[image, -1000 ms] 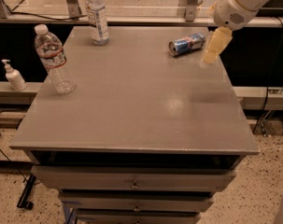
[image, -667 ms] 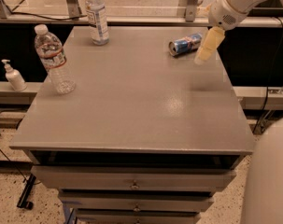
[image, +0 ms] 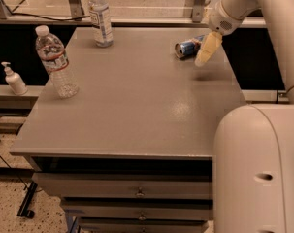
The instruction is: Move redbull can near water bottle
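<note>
1. The redbull can (image: 187, 47), slim blue-and-silver metal, lies on its side at the far right of our grey counter (image: 137, 106).
2. Our gripper (image: 207, 50), tapered, hangs just beside the can; whether it is spread or closed we cannot tell.
3. The water bottle (image: 57, 62), clear ribbed plastic, stands upright well apart at the left edge.

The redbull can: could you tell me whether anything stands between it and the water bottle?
Nothing visible does. The redbull can lies on its side at the back right of the table, the gripper beside it; the water bottle stands near the left edge. The labelled bottle stands at the back, off that line.
</note>
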Controlling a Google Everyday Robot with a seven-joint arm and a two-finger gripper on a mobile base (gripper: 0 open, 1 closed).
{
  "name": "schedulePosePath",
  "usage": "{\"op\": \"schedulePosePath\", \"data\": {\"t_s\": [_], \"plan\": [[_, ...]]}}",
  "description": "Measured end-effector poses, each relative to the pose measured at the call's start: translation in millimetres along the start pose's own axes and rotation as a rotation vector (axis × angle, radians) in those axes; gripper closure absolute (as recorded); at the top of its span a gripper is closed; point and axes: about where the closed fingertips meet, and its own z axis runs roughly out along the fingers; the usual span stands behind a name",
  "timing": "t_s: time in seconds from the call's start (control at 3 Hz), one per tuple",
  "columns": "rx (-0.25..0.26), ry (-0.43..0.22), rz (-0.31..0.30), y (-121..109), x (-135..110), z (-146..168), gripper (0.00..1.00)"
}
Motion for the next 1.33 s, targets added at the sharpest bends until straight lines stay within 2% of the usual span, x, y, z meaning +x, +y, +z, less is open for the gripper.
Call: {"op": "schedulePosePath", "data": {"t_s": [0.33,0.67,1.0,1.33], "plan": [[-0.012,0.018,0.019,-8,3,22,0.00],[-0.026,0.054,0.019,-9,7,36,0.17],[-0.043,0.094,0.013,-7,11,43,0.41],[-0.048,0.119,-0.004,-5,7,34,0.64]]}}
